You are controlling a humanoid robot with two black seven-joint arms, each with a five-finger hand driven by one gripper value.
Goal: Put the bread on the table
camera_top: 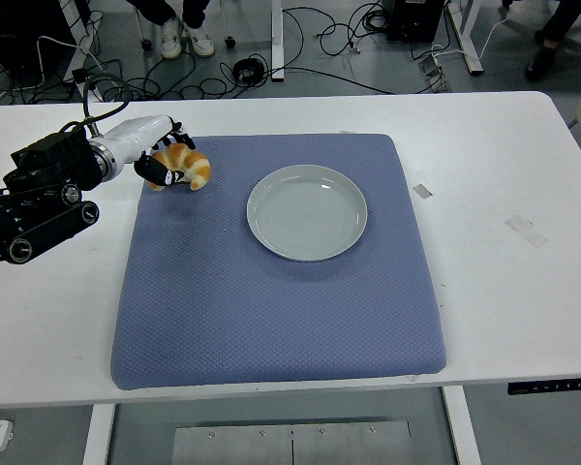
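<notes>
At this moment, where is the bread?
In the head view, the bread is at the far left corner of the blue mat, held in the left hand, left of the empty plate.

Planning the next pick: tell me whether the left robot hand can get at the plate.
Probably yes, but not yet: the left robot hand is shut on the bread. The plate lies unobstructed on the mat.

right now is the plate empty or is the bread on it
Empty: the plate shows bare; the bread is in the left hand at the mat's corner.
</notes>
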